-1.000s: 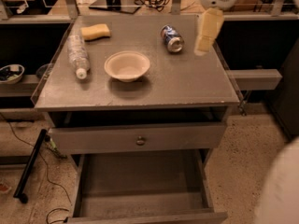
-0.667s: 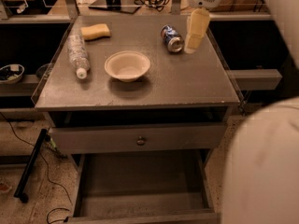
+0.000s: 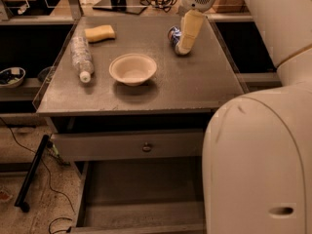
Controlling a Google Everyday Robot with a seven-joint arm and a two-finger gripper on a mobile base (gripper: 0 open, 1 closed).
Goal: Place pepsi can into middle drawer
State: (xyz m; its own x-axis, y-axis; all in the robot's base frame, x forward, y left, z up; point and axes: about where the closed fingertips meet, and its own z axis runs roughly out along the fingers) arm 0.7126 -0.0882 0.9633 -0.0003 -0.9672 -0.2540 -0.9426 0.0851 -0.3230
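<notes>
The pepsi can [image 3: 173,34] lies on its side at the back right of the cabinet top, blue with a silver end. My gripper [image 3: 184,44] comes down from the back and hangs in the air in front of the can's right side, hiding part of it. The middle drawer [image 3: 141,199] is pulled out low at the front, a wide grey tray with a bare floor. My arm's big white body [image 3: 258,155] covers the drawer's right part.
On the cabinet top [image 3: 195,89] are a clear plastic bottle [image 3: 79,57] lying at the left, a cream bowl [image 3: 132,68] in the middle and a yellow sponge [image 3: 100,33] at the back. A drawer front with a round knob [image 3: 146,147] sits above the open drawer. Cables and a black bar [image 3: 31,172] lie on the floor at the left.
The gripper has moved left and down until it is in the air in front of the pepsi can. The arm's white body has swung in and now fills the right side of the view.
</notes>
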